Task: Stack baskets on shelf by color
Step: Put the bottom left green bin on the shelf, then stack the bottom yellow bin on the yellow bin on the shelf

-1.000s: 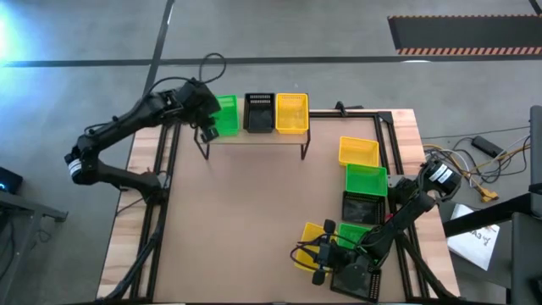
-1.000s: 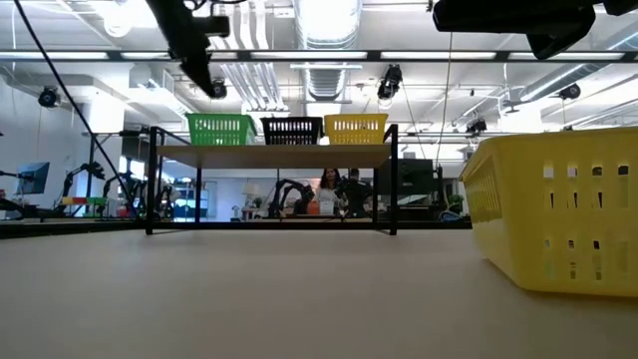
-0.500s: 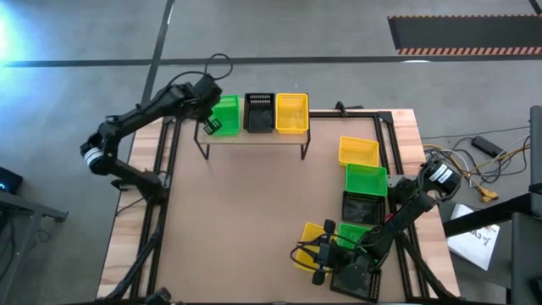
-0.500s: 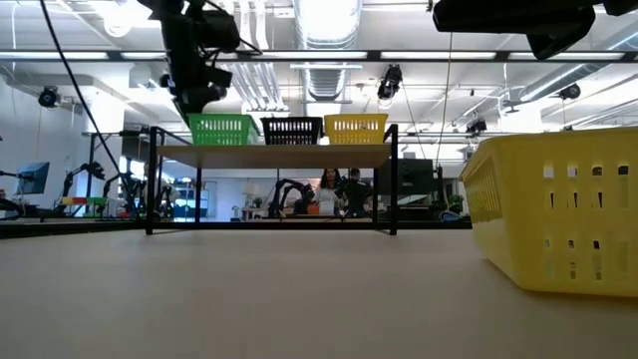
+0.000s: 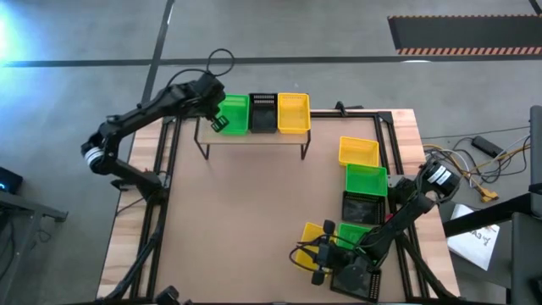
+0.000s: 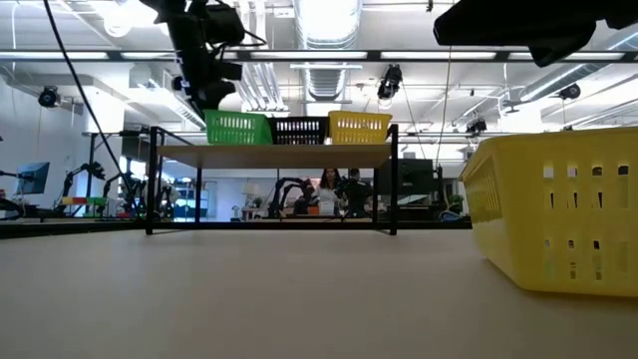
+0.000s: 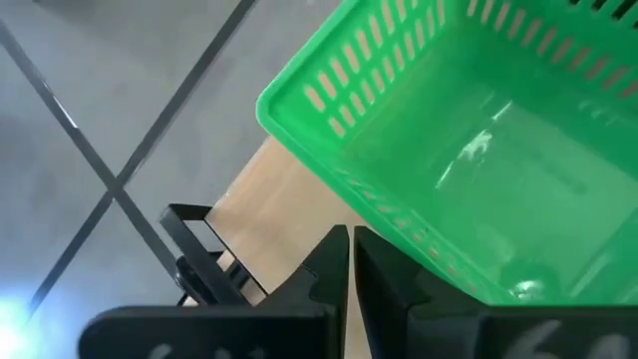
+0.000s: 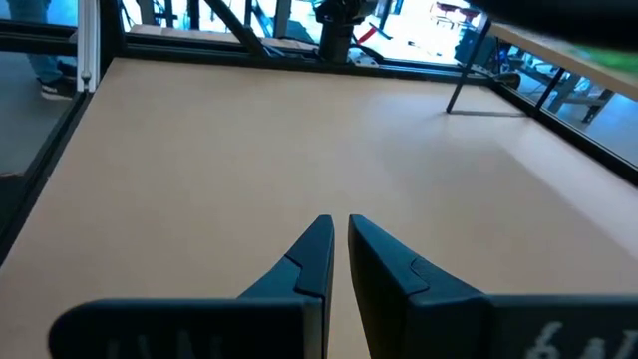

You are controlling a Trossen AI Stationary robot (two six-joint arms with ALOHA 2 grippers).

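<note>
we have three baskets on the shelf [image 5: 254,138] now: the green basket [image 5: 235,113], the black basket [image 5: 264,113] and the yellow basket [image 5: 293,113], side by side and all empty. about six other baskets [image 5: 365,180] wait near the right table edge. our left gripper [image 5: 218,124], fingers closed together, touches the green one's side. our right gripper [image 5: 316,263], also closed and holding nothing, waits near the front baskets.

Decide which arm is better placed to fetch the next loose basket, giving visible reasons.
Right. The right gripper hovers beside the loose baskets at the table's right edge, while the left gripper is at the green basket on the shelf.
</note>
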